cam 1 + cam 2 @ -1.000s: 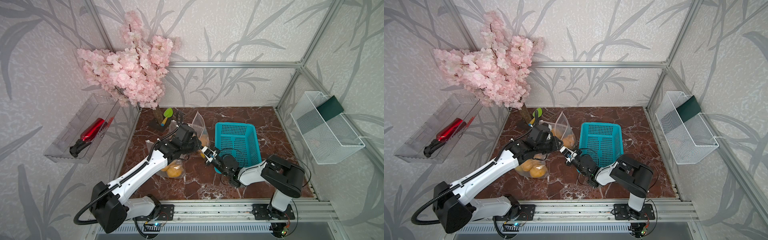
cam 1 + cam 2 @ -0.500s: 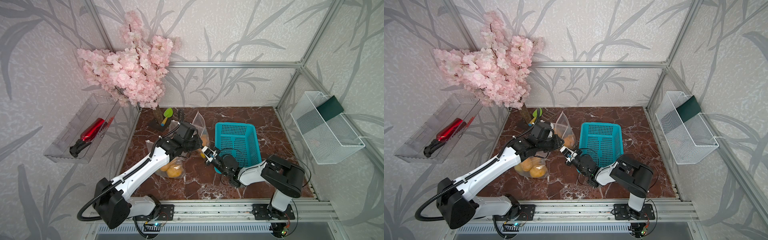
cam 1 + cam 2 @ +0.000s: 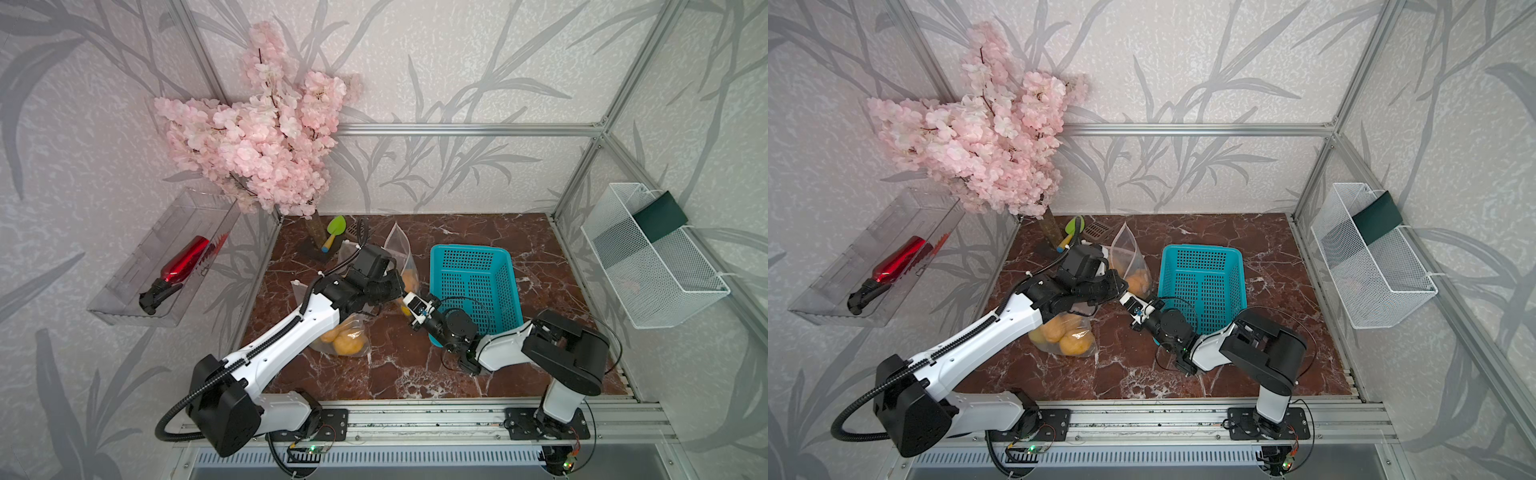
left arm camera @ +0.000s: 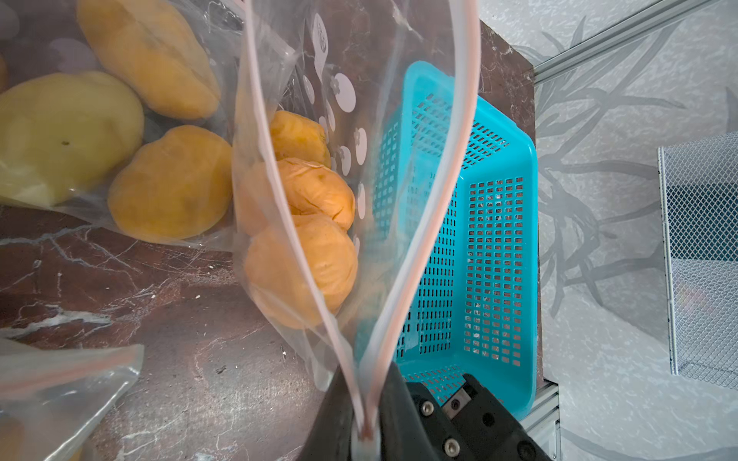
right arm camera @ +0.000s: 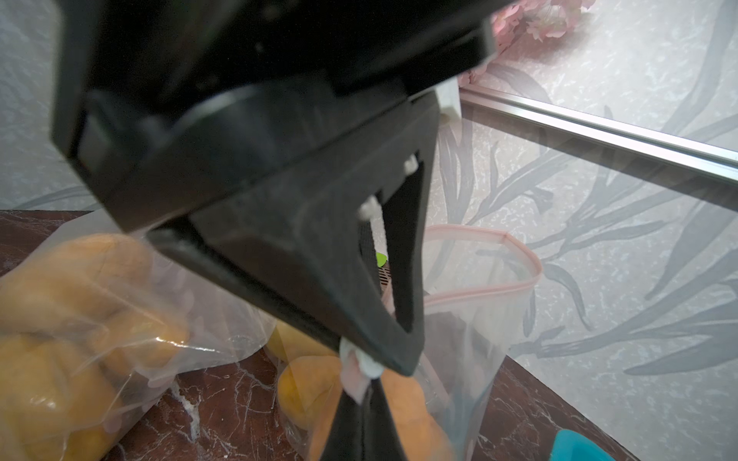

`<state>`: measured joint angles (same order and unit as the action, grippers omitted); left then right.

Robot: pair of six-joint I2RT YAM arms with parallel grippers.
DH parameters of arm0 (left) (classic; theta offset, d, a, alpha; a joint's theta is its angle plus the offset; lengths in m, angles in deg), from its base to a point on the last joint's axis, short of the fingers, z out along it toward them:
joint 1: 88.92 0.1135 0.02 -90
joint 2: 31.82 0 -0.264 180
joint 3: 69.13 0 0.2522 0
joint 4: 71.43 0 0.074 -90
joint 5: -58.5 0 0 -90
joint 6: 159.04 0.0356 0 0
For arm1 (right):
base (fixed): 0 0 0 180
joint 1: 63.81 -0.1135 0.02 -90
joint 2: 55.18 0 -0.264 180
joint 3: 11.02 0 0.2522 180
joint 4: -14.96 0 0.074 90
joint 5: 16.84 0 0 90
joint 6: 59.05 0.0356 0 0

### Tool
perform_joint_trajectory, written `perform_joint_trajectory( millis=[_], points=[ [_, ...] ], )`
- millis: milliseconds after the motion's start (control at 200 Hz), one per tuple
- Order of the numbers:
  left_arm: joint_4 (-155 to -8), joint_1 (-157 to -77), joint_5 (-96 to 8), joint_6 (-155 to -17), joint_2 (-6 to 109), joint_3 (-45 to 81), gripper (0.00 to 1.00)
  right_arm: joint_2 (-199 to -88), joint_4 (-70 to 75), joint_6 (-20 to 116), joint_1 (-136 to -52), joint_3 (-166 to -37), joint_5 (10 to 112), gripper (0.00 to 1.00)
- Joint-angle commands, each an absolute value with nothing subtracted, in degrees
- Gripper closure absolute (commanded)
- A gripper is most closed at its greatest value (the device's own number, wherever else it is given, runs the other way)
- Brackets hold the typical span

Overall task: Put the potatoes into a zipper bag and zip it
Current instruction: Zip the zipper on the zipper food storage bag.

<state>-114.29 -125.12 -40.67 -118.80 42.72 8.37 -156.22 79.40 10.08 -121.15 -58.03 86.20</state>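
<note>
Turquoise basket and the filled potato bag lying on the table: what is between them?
The open zipper bag, holding potatoes, stands between the turquoise basket and the filled bag; the left wrist view shows it best.

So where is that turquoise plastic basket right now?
In both top views the turquoise plastic basket sits on the marble table, right of centre, just right of the upright clear zipper bag.

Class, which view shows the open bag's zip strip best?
Left wrist: both halves of the zip strip run from the pinched end, spreading apart. Right wrist shows its far loop behind the left gripper; in both top views the bag is small.
</note>
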Motion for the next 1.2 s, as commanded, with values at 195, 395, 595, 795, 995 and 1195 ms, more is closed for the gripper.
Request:
perform_joint_trajectory(
  millis=[195, 395, 595, 795, 995, 1195],
  points=[
    [-115.3, -124.8, -40.4, -118.8, 41.7, 9.7, 0.96, -155.9, 81.6, 9.9, -121.3, -59.0, 86.7, 1.0],
    [-116.6, -123.1, -37.0, -117.7, 42.7, 11.9, 0.98, -153.6, 81.7, 11.1, -121.4, -56.8, 83.3, 1.0],
    [-116.4, -119.0, -37.9, -117.2, 45.9, 13.9, 1.0, -150.3, 81.7, 12.4, -121.6, -53.7, 81.0, 1.0],
    [-117.5, -117.1, -36.0, -116.2, 49.8, 17.8, 1.0, -148.4, 81.7, 12.3, -122.0, -52.1, 79.7, 1.0],
    [-120.1, -114.2, -32.7, -115.5, 54.2, 23.0, 1.0, -145.1, 81.7, 13.2, -122.0, -49.0, 79.9, 1.0],
    [-122.3, -111.8, -29.8, -113.8, 59.7, 30.8, 1.0, -142.2, 81.7, 13.3, -122.0, -46.2, 81.1, 1.0]
  ],
)
